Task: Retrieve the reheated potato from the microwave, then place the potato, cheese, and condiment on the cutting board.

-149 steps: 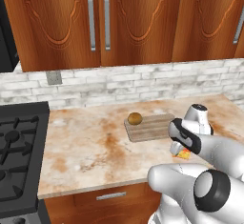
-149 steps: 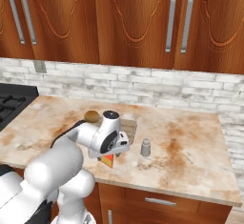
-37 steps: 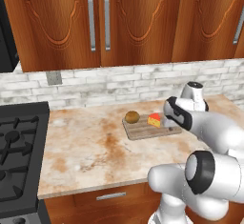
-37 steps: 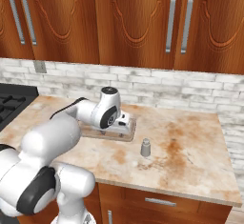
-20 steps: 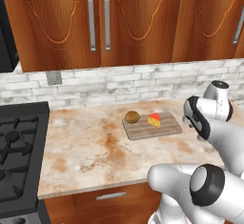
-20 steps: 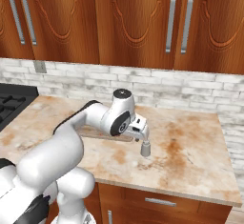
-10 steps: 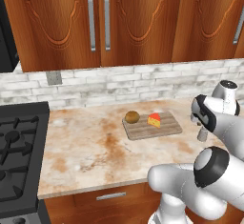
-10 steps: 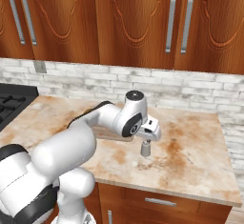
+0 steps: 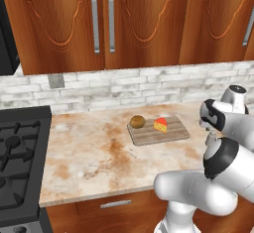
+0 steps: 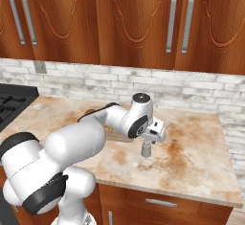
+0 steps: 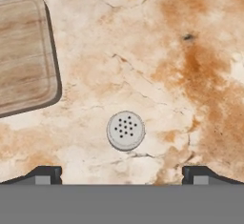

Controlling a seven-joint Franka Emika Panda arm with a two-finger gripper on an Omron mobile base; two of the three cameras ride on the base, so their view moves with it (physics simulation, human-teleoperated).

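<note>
- Two dark finger tips of my claw (image 11: 122,173) stand far apart at the bottom of the hand view, jaws wide, nothing between them.
- Just past them, looking straight down, I see the condiment shaker (image 11: 125,130), a small grey cylinder with a perforated round top, upright on the marbled worktop (image 11: 181,51).
- In the right base view the claw (image 10: 154,134) hangs over that shaker (image 10: 146,148), above it and not touching as far as I can tell.
- The cutting board (image 11: 24,56) lies off to one side in the hand view, its rounded corner near the shaker but apart from it.
- From the left base view I see the board (image 9: 158,131) flat on the worktop (image 9: 99,152), with the potato (image 9: 137,122) at its left end and the cheese (image 9: 160,124) just beside it, orange-yellow with a red edge.
- A black gas stove (image 9: 20,157) sits at the worktop's left end.
- Farthest back run a pale brick backsplash (image 9: 124,83) and wooden cabinets (image 9: 134,19) with metal handles.
</note>
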